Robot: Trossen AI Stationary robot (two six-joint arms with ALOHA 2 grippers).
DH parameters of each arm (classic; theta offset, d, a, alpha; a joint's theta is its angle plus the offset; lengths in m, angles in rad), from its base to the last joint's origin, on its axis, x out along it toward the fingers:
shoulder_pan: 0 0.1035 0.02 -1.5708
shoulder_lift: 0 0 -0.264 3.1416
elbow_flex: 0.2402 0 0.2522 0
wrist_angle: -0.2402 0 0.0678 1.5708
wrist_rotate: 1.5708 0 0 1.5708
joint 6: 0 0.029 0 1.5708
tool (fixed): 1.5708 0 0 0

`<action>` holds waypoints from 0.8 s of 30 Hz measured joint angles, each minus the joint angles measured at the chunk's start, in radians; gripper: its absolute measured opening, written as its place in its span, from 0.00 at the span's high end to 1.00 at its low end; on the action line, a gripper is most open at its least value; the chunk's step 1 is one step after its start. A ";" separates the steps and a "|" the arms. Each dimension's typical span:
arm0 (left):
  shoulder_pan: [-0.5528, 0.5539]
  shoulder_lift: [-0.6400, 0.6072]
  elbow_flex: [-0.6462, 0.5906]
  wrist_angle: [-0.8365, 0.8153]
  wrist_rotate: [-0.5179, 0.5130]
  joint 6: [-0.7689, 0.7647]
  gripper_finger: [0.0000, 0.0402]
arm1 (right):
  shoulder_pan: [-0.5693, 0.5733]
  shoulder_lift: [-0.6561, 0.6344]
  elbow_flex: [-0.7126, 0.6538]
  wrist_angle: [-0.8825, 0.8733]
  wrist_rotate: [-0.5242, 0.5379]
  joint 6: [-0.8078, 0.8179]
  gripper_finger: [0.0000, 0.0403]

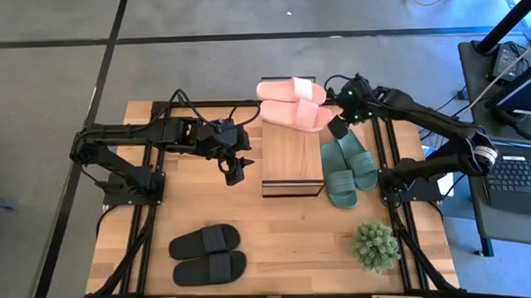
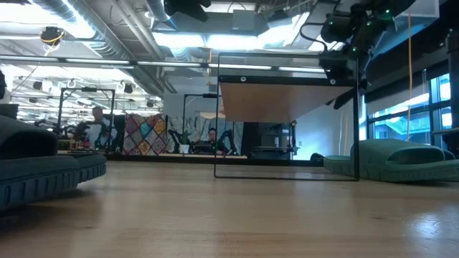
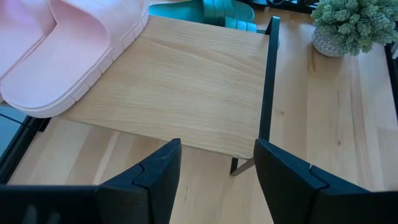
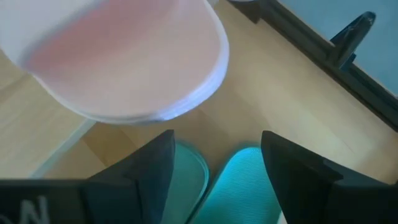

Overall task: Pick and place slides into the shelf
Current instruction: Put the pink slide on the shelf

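Note:
The shelf stands mid-table, its light wood top showing. The pink slides lie side by side across the top's far end; one overhangs the edge. The dark green slides lie on the table right of the shelf. The black slides lie at the near left. My left gripper is open and empty, left of the shelf. My right gripper is open and empty, above the green slides' far ends, beside the pink slides' right end.
A small potted plant stands at the near right, close to the green slides. Black frame rails run along the table's sides. A desk with a keyboard stands beyond the right edge. People show far behind the table in the low view.

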 joint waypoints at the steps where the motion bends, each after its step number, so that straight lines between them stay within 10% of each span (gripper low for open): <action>1: 0.000 0.000 0.000 0.000 0.000 0.000 0.52 | 0.000 0.007 0.000 0.001 0.000 0.000 0.41; 24: 0.000 0.000 0.000 0.000 0.000 0.000 0.51 | 0.000 0.048 0.000 0.098 -0.010 0.003 0.41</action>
